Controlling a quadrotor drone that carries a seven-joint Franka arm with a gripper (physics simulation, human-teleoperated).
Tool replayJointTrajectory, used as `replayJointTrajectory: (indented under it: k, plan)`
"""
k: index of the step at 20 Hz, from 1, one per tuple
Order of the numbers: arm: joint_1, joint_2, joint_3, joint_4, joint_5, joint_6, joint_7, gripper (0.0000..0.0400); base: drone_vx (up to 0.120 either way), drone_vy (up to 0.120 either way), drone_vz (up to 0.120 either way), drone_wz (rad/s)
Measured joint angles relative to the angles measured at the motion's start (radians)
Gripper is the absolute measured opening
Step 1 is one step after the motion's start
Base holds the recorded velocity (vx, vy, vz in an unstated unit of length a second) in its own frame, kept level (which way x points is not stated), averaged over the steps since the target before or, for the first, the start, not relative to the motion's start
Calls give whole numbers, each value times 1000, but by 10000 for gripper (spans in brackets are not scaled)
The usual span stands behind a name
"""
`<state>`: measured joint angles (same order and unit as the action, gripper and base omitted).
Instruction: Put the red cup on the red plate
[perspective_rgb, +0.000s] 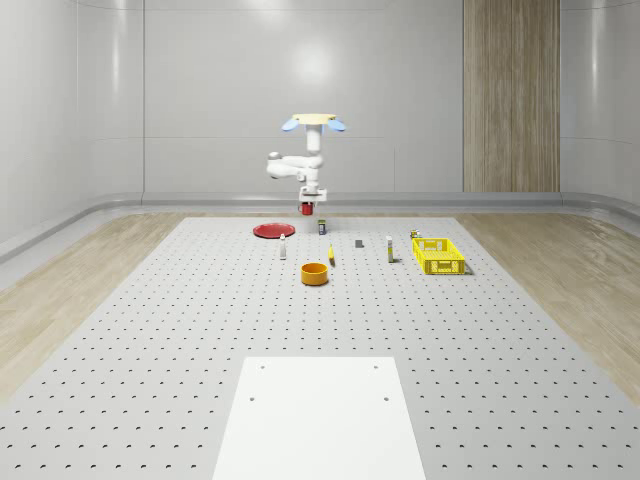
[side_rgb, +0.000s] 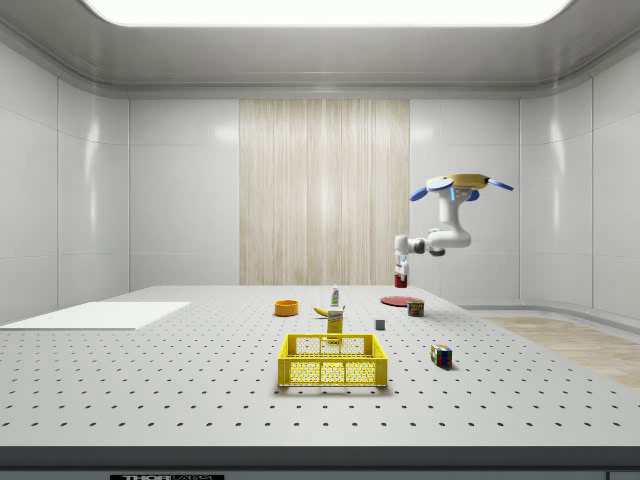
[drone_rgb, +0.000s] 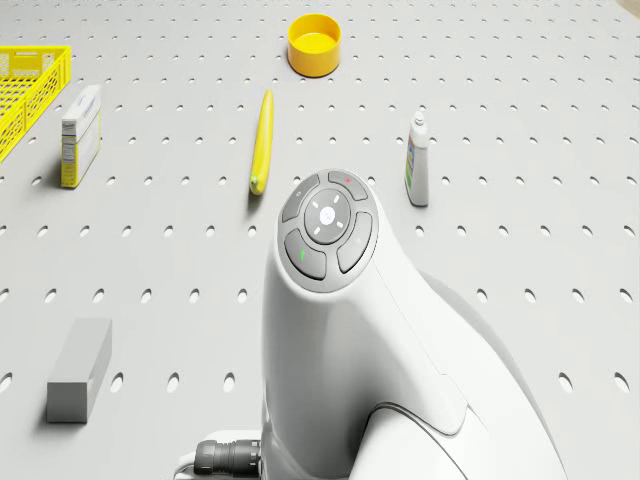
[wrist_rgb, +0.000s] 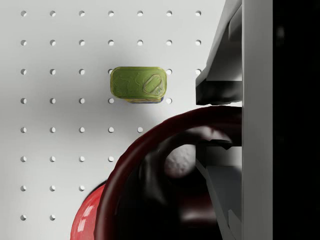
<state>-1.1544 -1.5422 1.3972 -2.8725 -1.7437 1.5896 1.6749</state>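
Observation:
The drone (perspective_rgb: 313, 122) hovers over the far end of the perforated table, arm bent downward. My gripper (perspective_rgb: 309, 198) is shut on the red cup (perspective_rgb: 308, 208), which hangs in the air. The flat red plate (perspective_rgb: 272, 230) lies on the table just to the whole-scene view's left of the cup. From the side, the cup (side_rgb: 401, 279) hangs a little above the plate (side_rgb: 397, 300). In the wrist view the gripper (wrist_rgb: 220, 127) pinches the dark rim of the cup (wrist_rgb: 150, 200), one finger inside and one outside. Part of the plate (wrist_rgb: 86, 222) peeks out below it.
A green can (wrist_rgb: 138, 85) stands near the cup. Nearer lie a banana (drone_rgb: 262, 140), a small bottle (drone_rgb: 418, 160), a carton (drone_rgb: 80, 135), a grey block (drone_rgb: 80, 368), a yellow bowl (perspective_rgb: 315, 273) and a yellow basket (perspective_rgb: 438, 255). A white sheet (perspective_rgb: 320, 415) covers the near table.

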Motion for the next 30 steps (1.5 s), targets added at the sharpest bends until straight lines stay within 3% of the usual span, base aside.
replayJointTrajectory:
  k: [8, 17, 23, 30]
  plan:
    - [-1, -7, 1, 0, 3, 7, 1, 100, -55, -120, -5, 0]
    - [-3, -14, 2, 1, 6, 13, 2, 100, 0, -120, -111, 0]
    - [-3, -18, 2, 1, 7, 17, 3, 100, 0, -120, 0, 0]
    - [-4, -22, 3, 1, 9, 21, 3, 100, -74, -120, -6, 0]
